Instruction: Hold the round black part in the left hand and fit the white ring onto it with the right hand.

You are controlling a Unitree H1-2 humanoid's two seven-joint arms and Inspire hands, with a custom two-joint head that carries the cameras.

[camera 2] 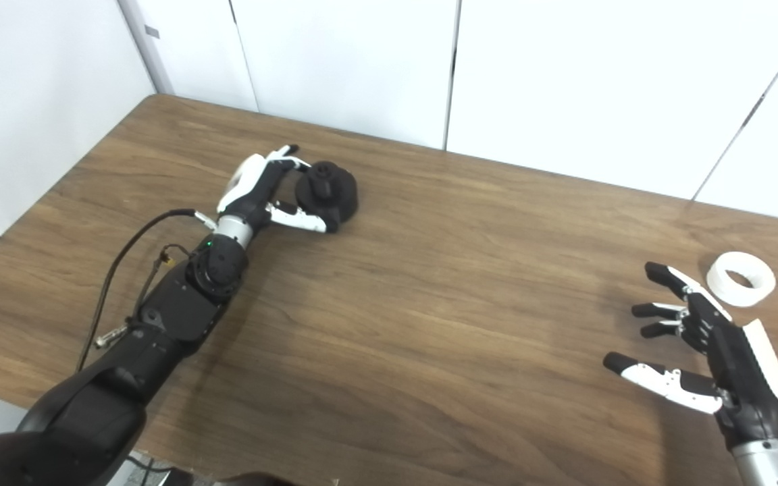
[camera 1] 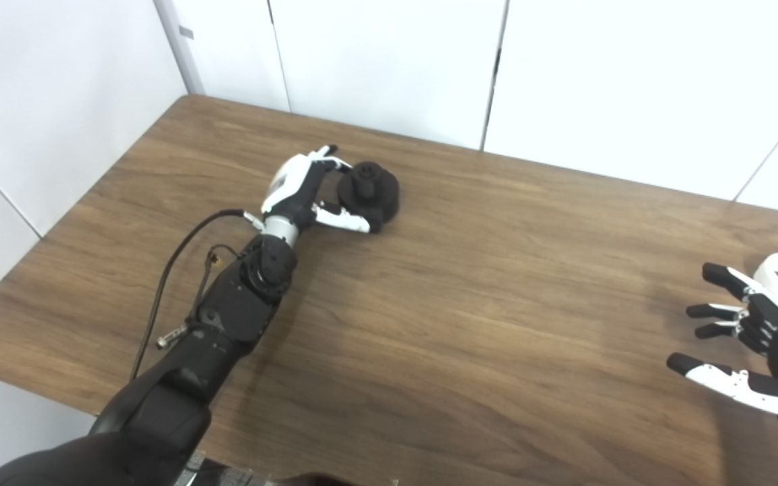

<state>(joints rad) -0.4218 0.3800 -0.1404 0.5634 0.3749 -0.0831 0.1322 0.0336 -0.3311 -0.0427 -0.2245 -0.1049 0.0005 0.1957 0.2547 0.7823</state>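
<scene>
The round black part [camera 1: 370, 192] lies on the wooden table [camera 1: 483, 304] at the back left, with a raised hub on top. My left hand [camera 1: 302, 191] is right beside it on its left. The fingers [camera 1: 325, 157] reach past its far side and the thumb lies along its near side; the part still rests on the table. The white ring [camera 2: 740, 278] lies flat near the right edge. My right hand [camera 2: 696, 358] hovers just in front and to the left of the ring, fingers spread, holding nothing.
A black cable [camera 1: 173, 263] loops off the left forearm above the table. White wall panels [camera 1: 389, 61] stand close behind the table's far edge. The table's left edge [camera 1: 58, 223] runs diagonally near the left arm.
</scene>
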